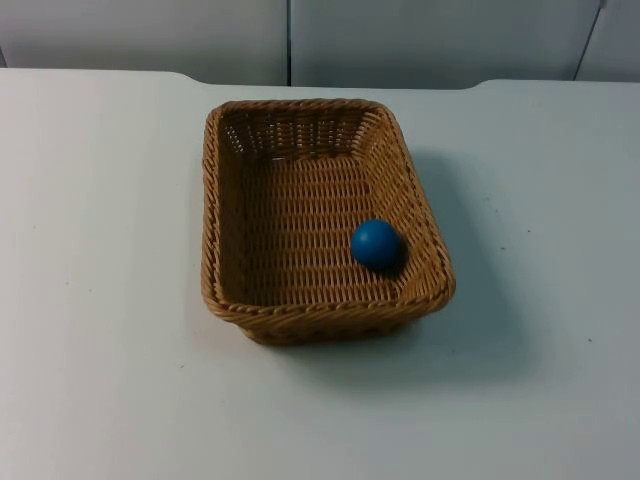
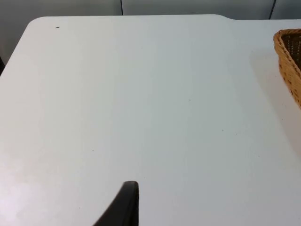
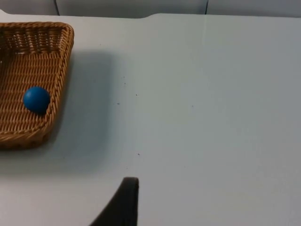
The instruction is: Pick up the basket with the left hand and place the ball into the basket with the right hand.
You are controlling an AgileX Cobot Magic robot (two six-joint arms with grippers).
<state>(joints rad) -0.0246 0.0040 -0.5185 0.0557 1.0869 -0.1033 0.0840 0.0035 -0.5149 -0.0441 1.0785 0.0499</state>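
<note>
basket: a woven brown wicker basket (image 1: 300, 215) sits flat on the white table (image 1: 100, 300), about mid-table in the top view, long side running 12 to 6 o'clock. Nothing is holding it.

what's in it: one blue ball (image 1: 376, 243), resting on the basket floor and tucked against the wall at around 4 o'clock from the basket's middle. The rest of the basket floor is just bare weave.

ball from the right wrist: same story, the ball sits inside the basket close to the near side wall, with the basket throwing a soft shadow on the table beside it.

left gripper: one black fingertip (image 2: 123, 207) hangs over bare table, well apart from the basket, whose rim corner pokes in at about 2 o'clock from the fingertip. Spread or pressed together? Honestly can't tell.

right gripper: one black fingertip (image 3: 121, 205) over bare table too, with the basket off at roughly 10 o'clock from it, well apart. Can't tell its state either.

backdrop: grey wall (image 1: 420, 40) at the table's far edge.
</note>
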